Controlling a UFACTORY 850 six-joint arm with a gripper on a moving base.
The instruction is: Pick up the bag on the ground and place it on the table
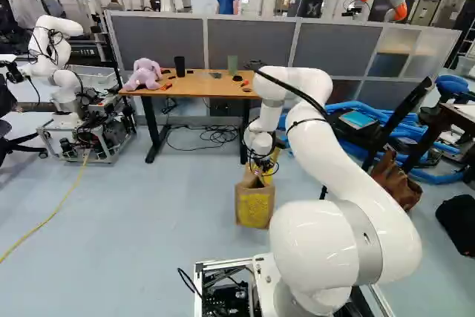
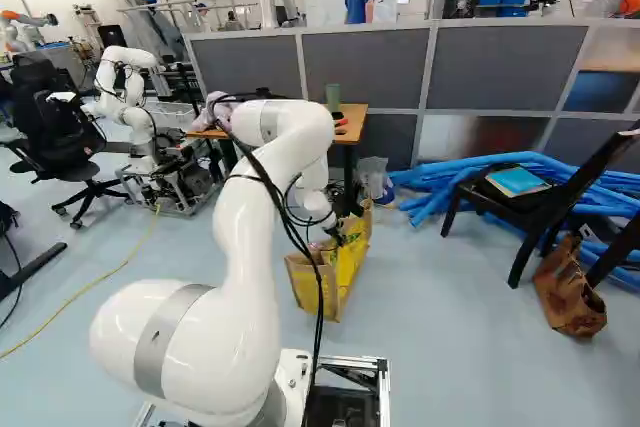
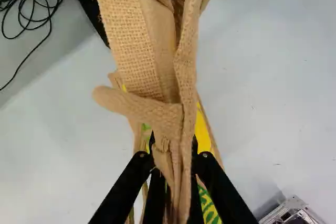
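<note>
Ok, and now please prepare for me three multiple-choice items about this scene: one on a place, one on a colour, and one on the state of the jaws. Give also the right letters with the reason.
1. Where is the plush toy?
A) On the table
B) Under the table
C) On the floor

2. What colour are the thick tubes lying beyond the dark chair?
A) Red
B) Green
C) Blue

3. How do the jaws stand?
A) Wide open, with nothing between
B) Shut on the bag
C) Shut on each other, with nothing between

Right letters:
1: A, the left base view shows it sitting on the wooden top.
2: C, both base views show them bright blue.
3: B, the wrist view shows the bag's cloth pinched from both sides.
</note>
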